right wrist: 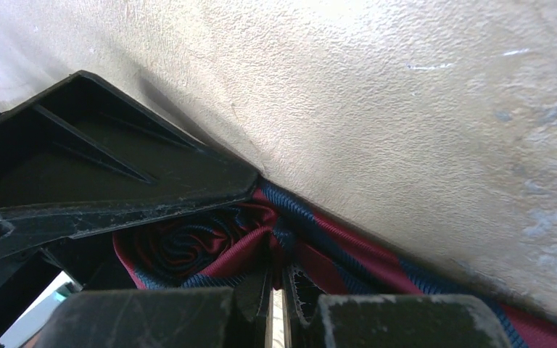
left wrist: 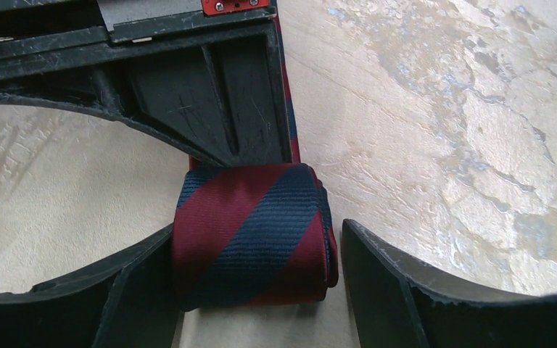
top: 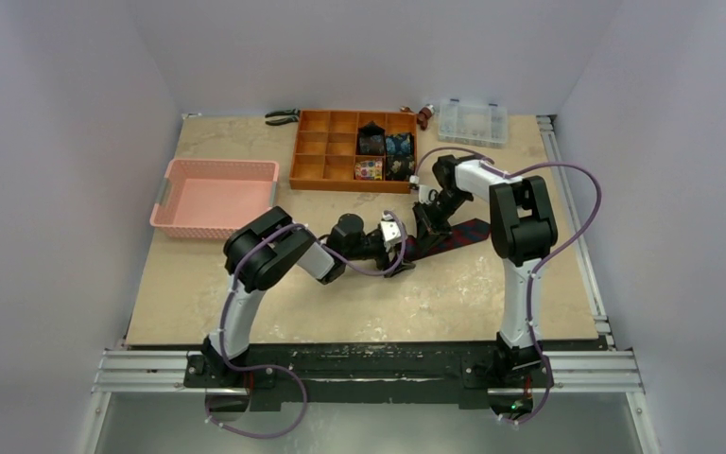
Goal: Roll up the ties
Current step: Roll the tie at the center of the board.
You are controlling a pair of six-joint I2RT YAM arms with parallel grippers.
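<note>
left gripper [left wrist: 257, 235] spread wide around rolled tie [left wrist: 250, 210] | right gripper [right wrist: 279, 279] clamped on tie's unrolled length | next: squeeze squarely, keep fabric taut

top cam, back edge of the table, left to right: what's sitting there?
Pliers → orange divided tray → clear plastic box.
</note>
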